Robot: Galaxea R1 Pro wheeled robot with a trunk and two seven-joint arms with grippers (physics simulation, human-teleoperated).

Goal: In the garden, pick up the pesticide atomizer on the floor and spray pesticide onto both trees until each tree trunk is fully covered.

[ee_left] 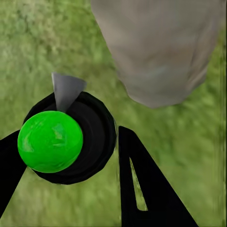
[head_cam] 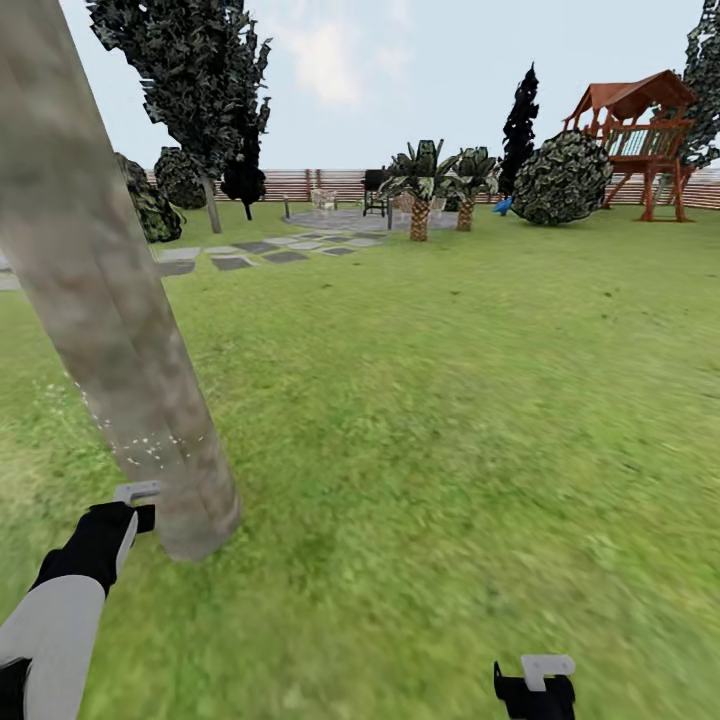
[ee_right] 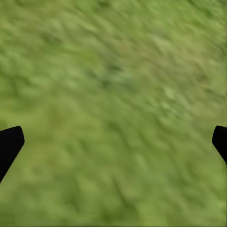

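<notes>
The left gripper point(ee_left: 71, 156) is closed around the pesticide atomizer point(ee_left: 71, 137), a black round body with a bright green ball top and a grey pointed nozzle. One black finger point(ee_left: 142, 189) presses its side, the other finger shows at the opposite side. In the head view the left gripper point(head_cam: 125, 515) sits low beside the base of the tree trunk point(head_cam: 110, 330), almost touching it. The trunk is thick, pale grey-brown and mottled, with a band of fine white specks just above the gripper. In the left wrist view the tree trunk point(ee_left: 161, 47) foot stands just ahead of the nozzle, with grass point(ee_left: 198, 156) between them.

Right of the trunk the lawn point(head_cam: 450, 420) lies open and flat, reaching to stepping stones point(head_cam: 260, 250), palms point(head_cam: 420, 195), a wooden fence point(head_cam: 300, 183) and a play tower point(head_cam: 640, 140) far ahead.

The right gripper point(head_cam: 535, 685) hangs low over bare grass point(ee_right: 113, 113), well apart from the trunk; its fingertips point(ee_right: 9, 144) stand wide, holding nothing.
</notes>
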